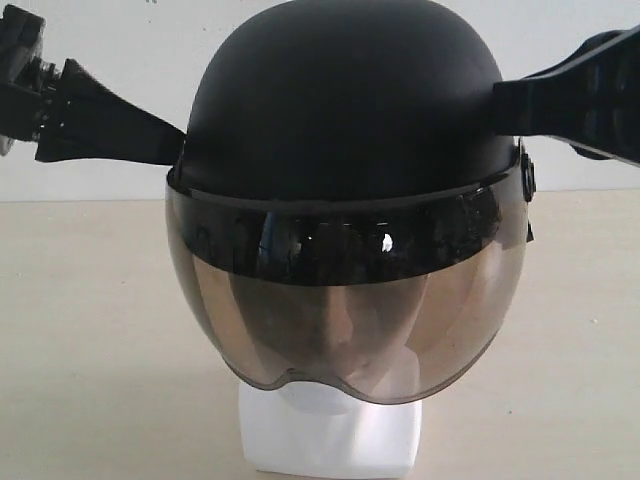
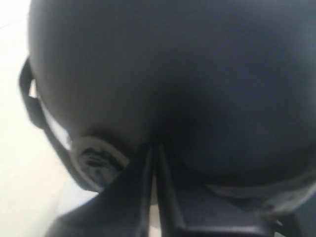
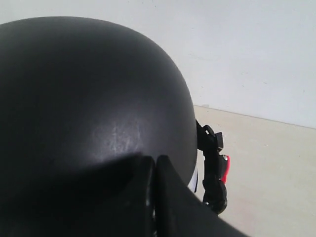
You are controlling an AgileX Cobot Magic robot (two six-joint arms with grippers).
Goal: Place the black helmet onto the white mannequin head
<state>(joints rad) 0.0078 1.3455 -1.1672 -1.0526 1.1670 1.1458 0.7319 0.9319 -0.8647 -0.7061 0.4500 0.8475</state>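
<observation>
black helmet [image 1: 340, 100] being pressed at 9, 3 o'clock by left tool [image 1: 178, 150], right tool [image 1: 500, 105], both fully narrowed; uneven push risking white mannequin head [image 1: 330, 440] being tipped.

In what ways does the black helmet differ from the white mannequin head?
The helmet is matte black; the mannequin head is white. The helmet is wider than the head. The helmet sits over the head, whose face shows dimly through the tinted visor. Both face the same way.
</observation>
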